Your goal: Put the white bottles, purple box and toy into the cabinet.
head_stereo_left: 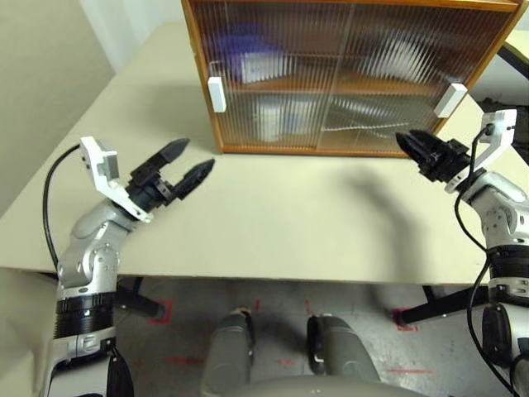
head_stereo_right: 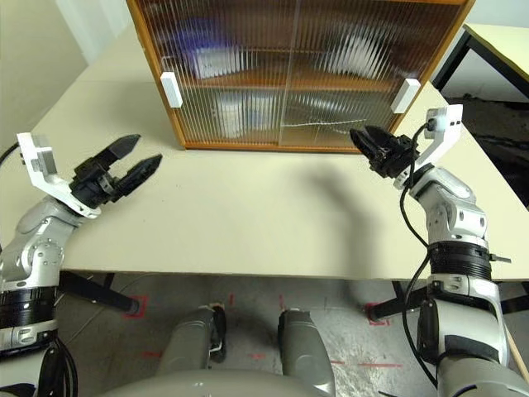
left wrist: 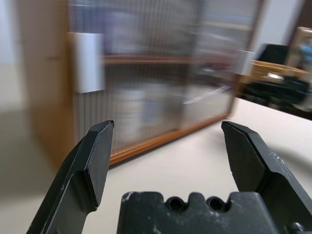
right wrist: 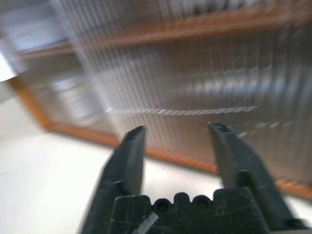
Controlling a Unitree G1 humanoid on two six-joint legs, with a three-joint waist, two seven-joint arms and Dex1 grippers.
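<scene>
**Both end effectors empty in front of the closed cabinet**

My left end effector (head_stereo_left: 183,164) hangs over the table (head_stereo_left: 281,223) with its two black fingers spread wide and nothing between them. It points forward and toward my right, and the cabinet (head_stereo_left: 347,78) stands ahead of it and a little to its right, near but apart. The white handle (head_stereo_left: 216,93) of the left sliding door is the part of the cabinet nearest its fingertips.

My right end effector (head_stereo_right: 369,142) is off the cabinet's lower right corner, pointing forward and toward my left. In the right wrist view its fingers (right wrist: 127,156) stand parted with a clear gap and hold nothing; the ribbed door fills the space just beyond them. The white handle (head_stereo_right: 405,95) of the right door sits above and slightly to the right of this end effector, close by but not touched.

Both sliding doors are shut across the front. Through the ribbed panels I can make out only blurred shapes: a purple box (head_stereo_left: 240,45) on the upper shelf, beyond my left end effector, and a pale form that may be one of the white bottles (head_stereo_left: 269,116) on the lower level below it. A whitish patch shows behind the upper right door, but I cannot tell what it is.
</scene>
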